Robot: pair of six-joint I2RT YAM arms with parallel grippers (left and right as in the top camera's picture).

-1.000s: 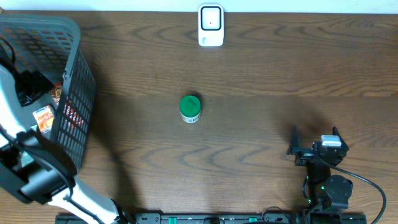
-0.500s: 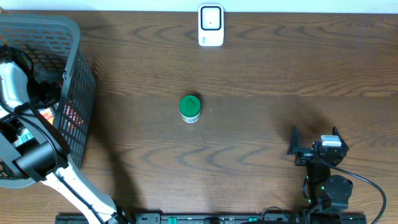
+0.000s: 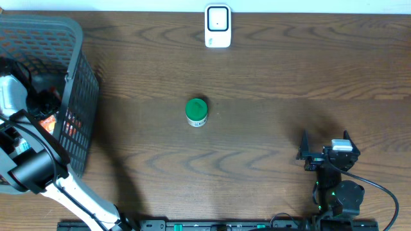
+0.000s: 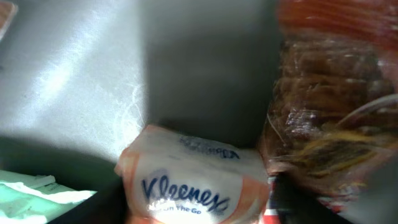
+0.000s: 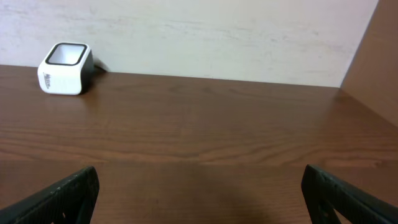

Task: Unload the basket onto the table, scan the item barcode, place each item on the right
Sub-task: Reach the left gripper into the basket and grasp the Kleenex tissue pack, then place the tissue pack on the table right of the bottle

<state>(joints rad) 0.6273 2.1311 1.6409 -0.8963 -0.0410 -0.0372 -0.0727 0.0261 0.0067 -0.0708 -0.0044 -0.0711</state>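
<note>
Left arm (image 3: 35, 168) is down inside the grey basket (image 3: 82, 83) at the bench's (image 3: 270, 77) left edge. Left wrist view is blurry: a Kleenex pack (image 4: 194, 186), white with orange trim and the blue logo facing the camera, lies on the basket's grey floor, low centre in the picture. Left fingers (image 4: 291, 202) show as dark shapes at the bottom edge, one on each side of the pack and right up against it. Can't tell whether they are clamped on it or only flanking it; the pack looks flat on the floor. A crinkly clear snack bag (image 4: 336, 118) with orange-brown contents sits just right of the pack, touching or overlapping its right edge. A green-and-white packet (image 4: 28, 194) is in the lower left corner, apart from the pack. Out on the bench, a jar with a green lid (image 3: 196, 111) stands alone near the middle. The white scanner (image 3: 218, 25) sits at the far edge, centre, well apart from both the jar and the basket. Right arm (image 3: 337, 189) is parked at the near right. Right fingers (image 5: 65, 193) are spread wide with nothing between them, well above bare bench, the scanner off to their far left in the wrist view.
</note>
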